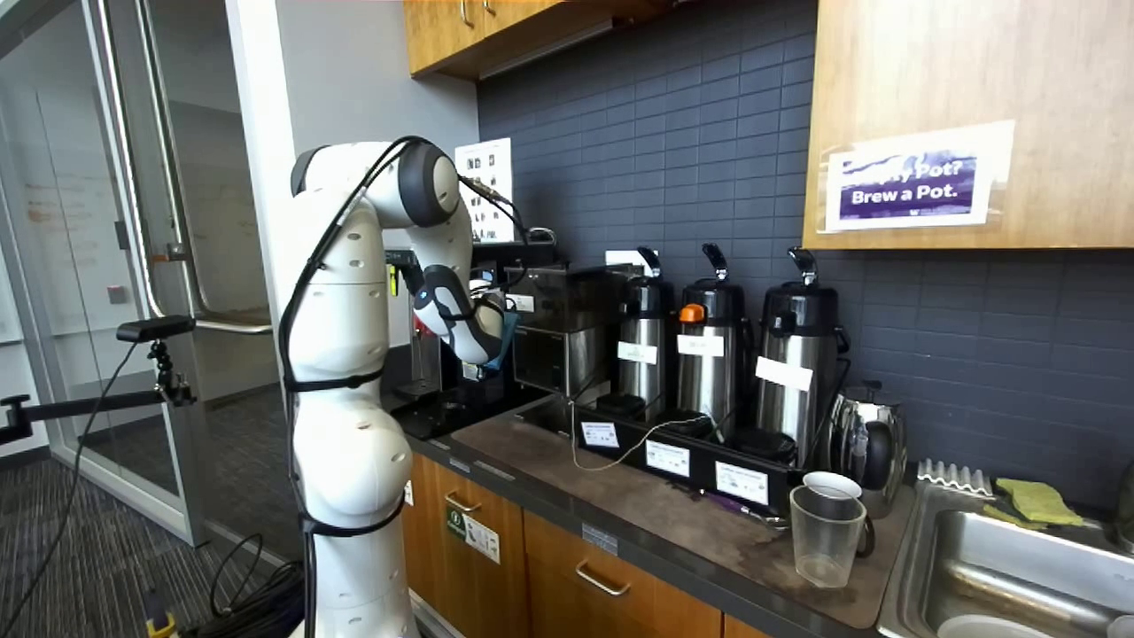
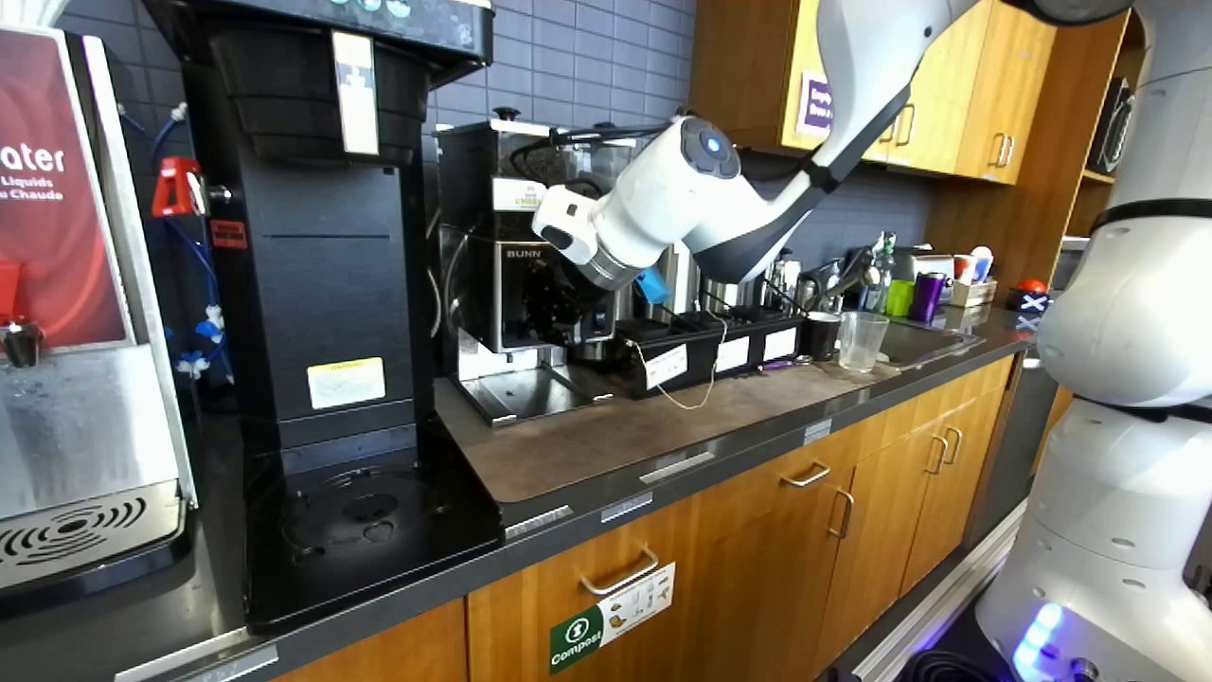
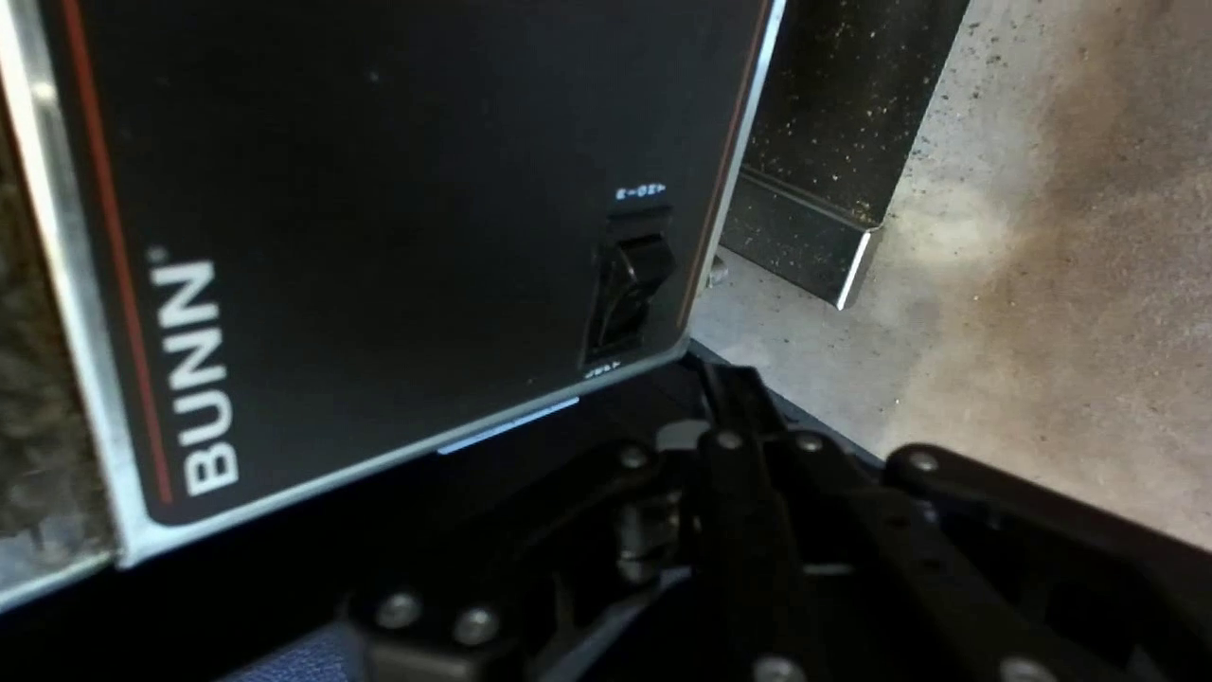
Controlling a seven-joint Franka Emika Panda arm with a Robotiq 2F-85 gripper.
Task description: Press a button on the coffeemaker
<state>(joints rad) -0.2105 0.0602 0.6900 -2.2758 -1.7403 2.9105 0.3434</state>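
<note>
The coffeemaker is a black boxy machine with a silver edge and a BUNN label; it stands on the counter in both exterior views (image 1: pixel 539 359) (image 2: pixel 511 303). Its black front panel (image 3: pixel 379 189) fills the upper left of the wrist view. A black rocker switch (image 3: pixel 632 289) sits near the panel's lower right corner there. My gripper (image 3: pixel 734 379) is shut with nothing between its fingertips, which appear just beside that corner, below the switch. In an exterior view the dark gripper (image 2: pixel 559 317) overlaps the machine's front. I cannot tell whether it touches the panel.
A taller black brewer (image 2: pixel 331 246) stands beside the machine, with a red hot-water dispenser (image 2: pixel 57 208) beyond it. Several silver pump pots (image 1: pixel 713 354) stand behind a black labelled rack (image 1: pixel 669 456) on the other side. A metal tray (image 2: pixel 530 393) lies under the machine.
</note>
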